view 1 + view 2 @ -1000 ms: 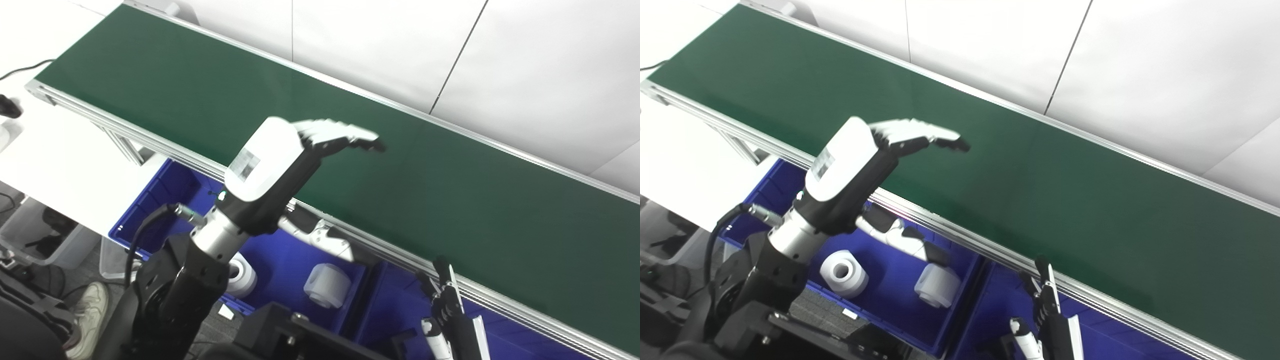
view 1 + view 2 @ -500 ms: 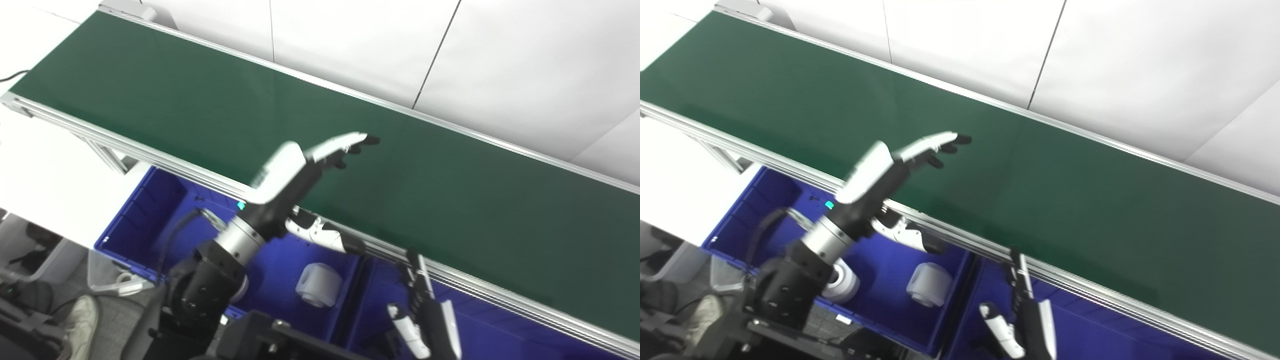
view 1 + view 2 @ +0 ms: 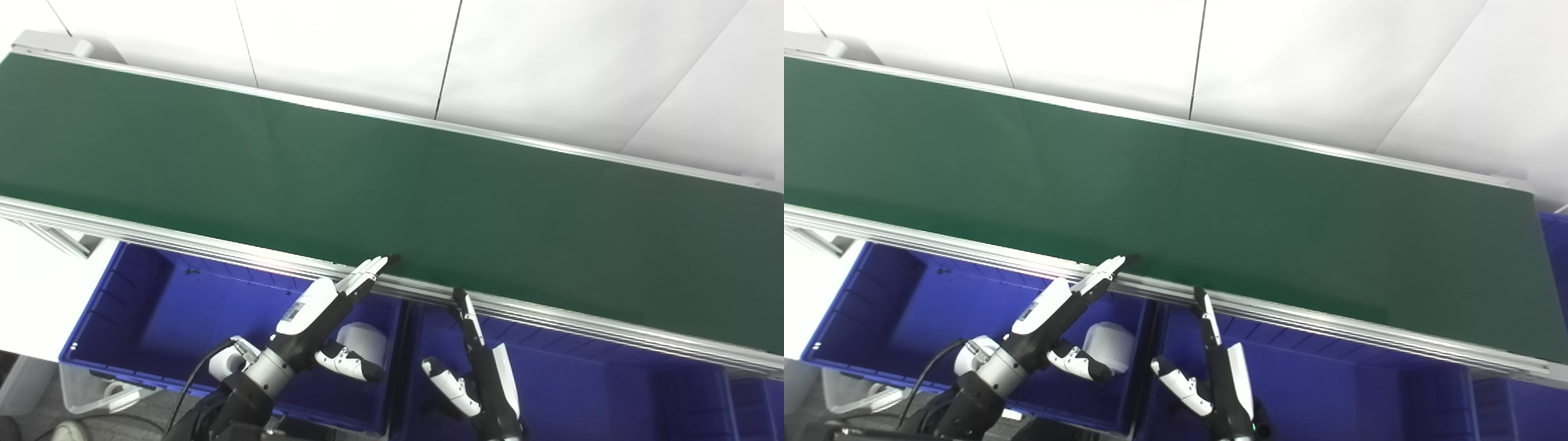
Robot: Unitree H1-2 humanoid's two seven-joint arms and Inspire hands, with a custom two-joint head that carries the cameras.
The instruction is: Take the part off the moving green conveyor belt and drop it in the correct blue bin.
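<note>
A long green conveyor belt (image 3: 392,184) ran across the scene from left to right, edged by a silver aluminium rail (image 3: 184,239) along its near side and set against white wall panels (image 3: 551,67). No part could be seen lying on the belt's visible surface.

Below the rail sat two blue bins side by side, with part of a third at the far right. The left blue bin (image 3: 153,312) held two white cylindrical parts: one (image 3: 362,338) near its right wall, and another (image 3: 222,365) partly hidden behind the left arm's wrist. The right blue bin (image 3: 582,380) showed only its blue floor where it was visible.

The left hand (image 3: 324,306) reached up over the left bin, empty, fingers stretched straight with dark fingertips (image 3: 392,260) at the rail's edge and the thumb spread apart below. A small label on the back of the hand was too small to read.

The right hand (image 3: 481,367) hovered over the right bin, also empty, fingers straight and pointing up towards the rail, thumb held apart.
</note>
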